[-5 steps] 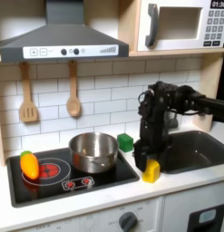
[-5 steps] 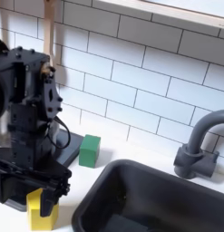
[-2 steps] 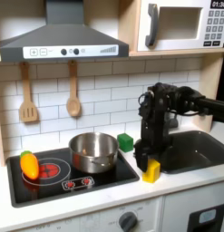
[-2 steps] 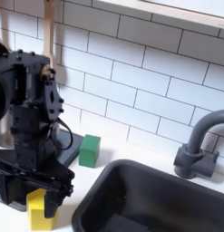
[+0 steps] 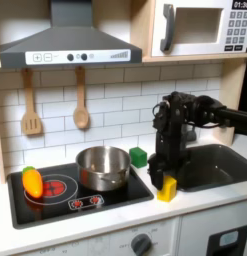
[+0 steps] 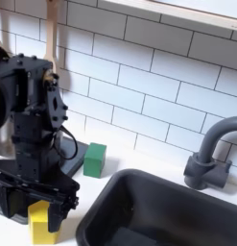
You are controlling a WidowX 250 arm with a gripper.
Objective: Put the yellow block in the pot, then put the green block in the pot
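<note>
Low in the middle-right of the first exterior view, the black robot gripper hangs straight down over the small plain yellow cube, which sits on the pale surface between the black toy hob and the dark grey sink basin. In the second exterior view the gripper shows at lower left with the jaws spread to either side of the yellow cube; they look released and not yet pressing it, though the cube's flanks are partly hidden.

The small dark green cube rests on the surface just behind the hob's right corner, near the round shiny silver metal pot, which stands on the hob at centre frame. In the second exterior view the green cube lies a little beyond the arm.

My worry is the grip: if the jaws close off-centre, the cube could twist or squirt out toward the sink, which is close by. A low lift could also clip the pot's rim on the way across, or brush the green cube aside.

Around it all is a play kitchen: white tiled wall, grey hood, two wooden utensils hanging, a microwave at upper right, an orange toy vegetable on the hob, a grey tap
</note>
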